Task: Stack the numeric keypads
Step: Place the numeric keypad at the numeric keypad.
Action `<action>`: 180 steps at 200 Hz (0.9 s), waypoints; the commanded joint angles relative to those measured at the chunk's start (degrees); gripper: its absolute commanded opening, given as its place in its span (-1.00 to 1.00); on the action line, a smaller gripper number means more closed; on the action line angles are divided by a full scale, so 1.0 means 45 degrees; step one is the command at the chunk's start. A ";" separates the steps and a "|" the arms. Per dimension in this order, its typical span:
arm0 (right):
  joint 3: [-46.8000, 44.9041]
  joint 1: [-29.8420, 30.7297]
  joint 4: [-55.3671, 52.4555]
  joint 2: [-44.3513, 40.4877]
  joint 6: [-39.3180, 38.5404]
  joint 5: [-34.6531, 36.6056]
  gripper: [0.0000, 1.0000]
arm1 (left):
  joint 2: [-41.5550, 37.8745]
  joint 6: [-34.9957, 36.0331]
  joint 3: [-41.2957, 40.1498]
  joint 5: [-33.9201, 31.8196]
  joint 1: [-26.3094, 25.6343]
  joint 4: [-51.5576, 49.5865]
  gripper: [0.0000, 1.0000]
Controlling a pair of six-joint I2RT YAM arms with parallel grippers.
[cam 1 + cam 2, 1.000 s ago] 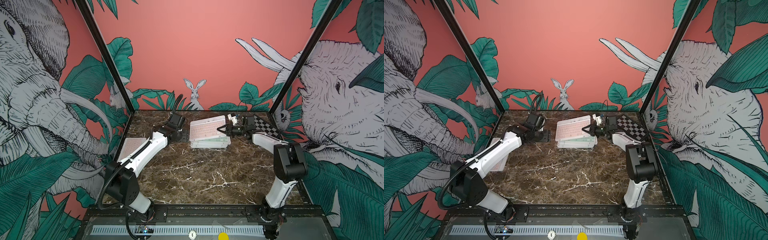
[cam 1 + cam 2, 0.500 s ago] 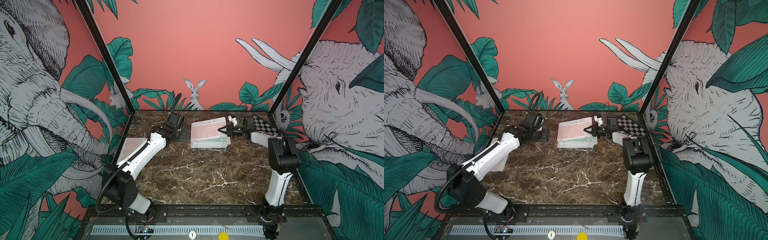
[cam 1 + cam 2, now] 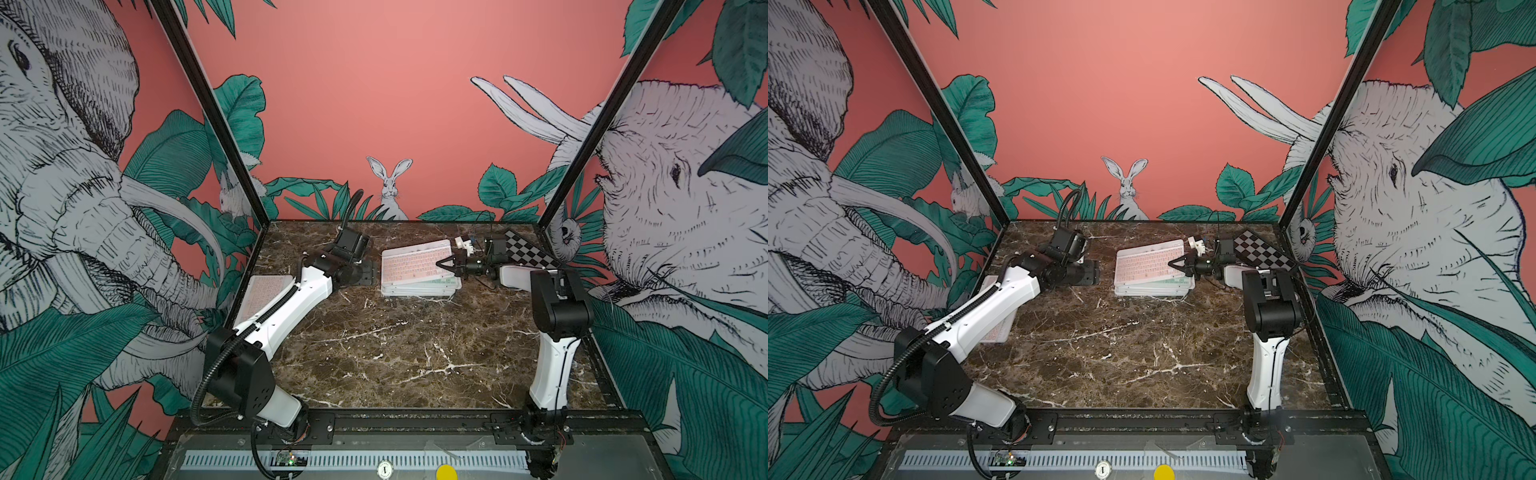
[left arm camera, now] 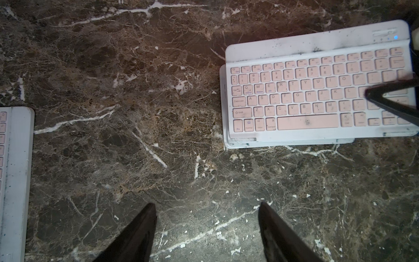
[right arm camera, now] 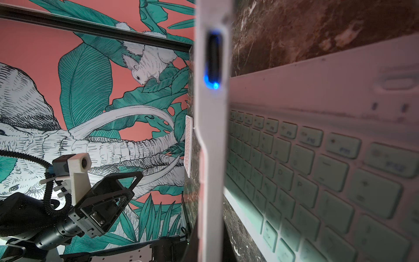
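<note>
Moved: over the last second the right arm's black elbow has swung in from the table's 3 o'clock edge. The right gripper (image 3: 439,266) has sunk a little, bringing the raised end of the thin white-framed pink-keyed keypad (image 3: 411,266) lower over the stack. The left arm has hardly shifted.
Clock: read in both top views, with 12 at the rabbit wall and 6 at the arm bases.
Right claw: pressed together on the 3 o'clock short end of the pink-keyed keypad. One black finger (image 4: 390,90) lies across its keys.
Held keypad: tilted, with its 9 o'clock end down on the stack and its 3 o'clock end lifted. It sits slightly skewed against the keypads beneath. A blue light (image 4: 395,37) glows at its 1 o'clock corner.
Stack: flat white-framed keypads (image 3: 415,291) are piled near 12 o'clock on the brown veined marble tabletop (image 3: 415,357). I cannot tell how many there are.
Next layer: a mint-green-keyed keypad (image 5: 306,172) lies directly under the held one, its keys uncovered below the lifted end.
Left claw: the left gripper (image 4: 206,205) is spread with nothing between its fingers. It hangs over bare marble at 9 o'clock of the stack, near it but apart.
Lone keypad: another white-framed keypad with pink keys (image 3: 264,295) lies flat at the table's 9 o'clock edge. It is well apart from the stack and partly under the left arm.
Board: a black-and-white checkered board (image 3: 530,255) lies in the 2 o'clock corner, behind the right wrist.
</note>
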 commanded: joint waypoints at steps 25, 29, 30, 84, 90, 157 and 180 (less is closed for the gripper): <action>0.0301 -0.0177 0.1307 0.0091 0.0173 -0.0730 -1.00 | -0.0413 -0.0299 -0.0348 0.0116 0.0025 -0.0133 0.45; 0.0317 -0.0180 0.1326 0.0094 0.0191 -0.0745 -1.00 | -0.0414 -0.0311 -0.0376 0.0121 0.0026 -0.0116 0.45; 0.0324 -0.0180 0.1336 0.0086 0.0192 -0.0748 -1.00 | -0.0414 -0.0311 -0.0381 0.0114 0.0026 -0.0115 0.45; 0.0594 -0.0331 0.1327 0.0469 0.0271 -0.0867 -1.00 | -0.0433 -0.0256 -0.0390 0.0107 0.0026 -0.0058 0.45; 0.0618 -0.0342 0.1327 0.0490 0.0290 -0.0868 -1.00 | -0.0433 -0.0272 -0.0391 0.0141 0.0026 -0.0055 0.45; 0.0799 -0.0515 0.0989 0.0961 0.0173 -0.1063 -1.00 | -0.0336 -0.0301 -0.0471 0.0374 0.0015 0.0051 0.45; 0.0760 -0.0570 0.0948 0.0975 0.0144 -0.1043 -1.00 | -0.0355 -0.0363 -0.0525 0.0545 0.0016 0.0178 0.45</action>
